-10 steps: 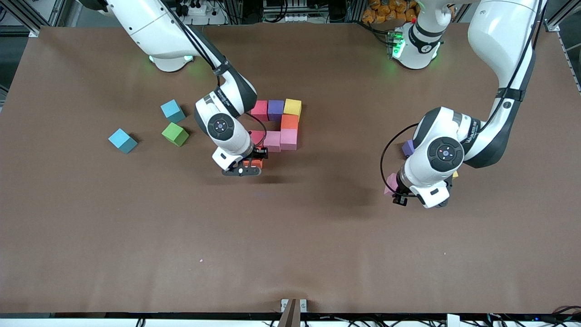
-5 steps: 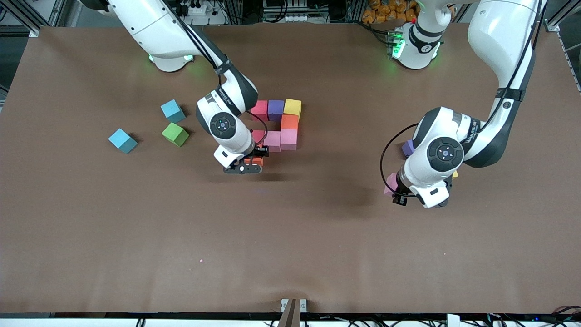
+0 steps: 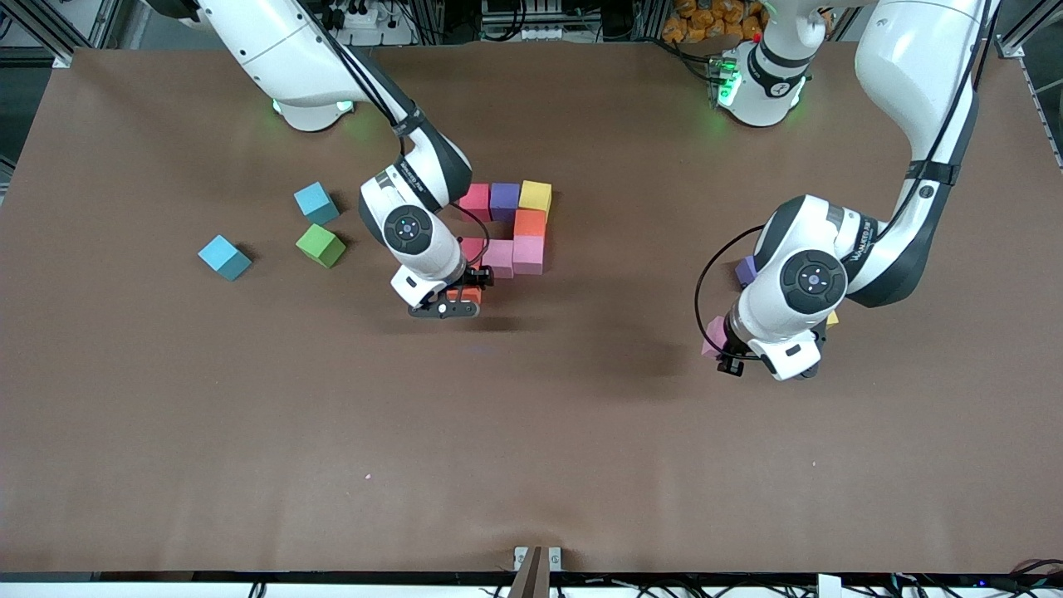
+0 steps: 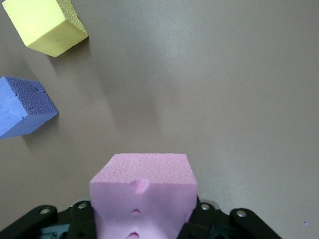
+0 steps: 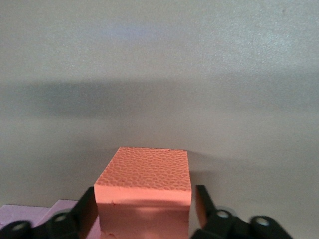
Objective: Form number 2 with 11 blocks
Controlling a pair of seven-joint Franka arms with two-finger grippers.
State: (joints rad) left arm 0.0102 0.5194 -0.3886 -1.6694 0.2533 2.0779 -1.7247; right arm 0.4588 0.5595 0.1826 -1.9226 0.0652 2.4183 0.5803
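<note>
**A:** Grippers first: what is each one doing?

**B:** The left gripper point(image 3: 731, 359) is clenched on a pink block point(image 4: 143, 194), which fills the space between its fingers point(image 4: 84, 214). It is over the left arm's end of the table point(image 3: 531, 432).

**A:** Anything lying close to it?

**B:** A loose purple block point(image 4: 22, 107) and a loose yellow block point(image 4: 45, 25) lie on the table just ahead of that gripper, apart from each other and from the held one. In the front view the arm's wrist hides most of both.

**A:** And the right gripper point(image 3: 461, 297)?

**B:** It is low, at the nearer end of the unfinished figure point(image 3: 530, 223), with an orange-red block point(image 5: 144, 169) sitting squarely in its mouth. It is letting go of that block.

**A:** What does the figure look like around it?

**B:** Red, purple and yellow blocks form the row farthest from the front camera. An orange block comes down from the yellow end, then pink ones run back toward the gripper. Pale pink shows right beside the orange-red block in the right wrist view.

**A:** What else is on the table?

**B:** A green block point(image 3: 320, 245) lies past that gripper toward the right arm's end, with two light-blue cubes point(image 3: 315, 203) point(image 3: 224, 257) near it.
</note>
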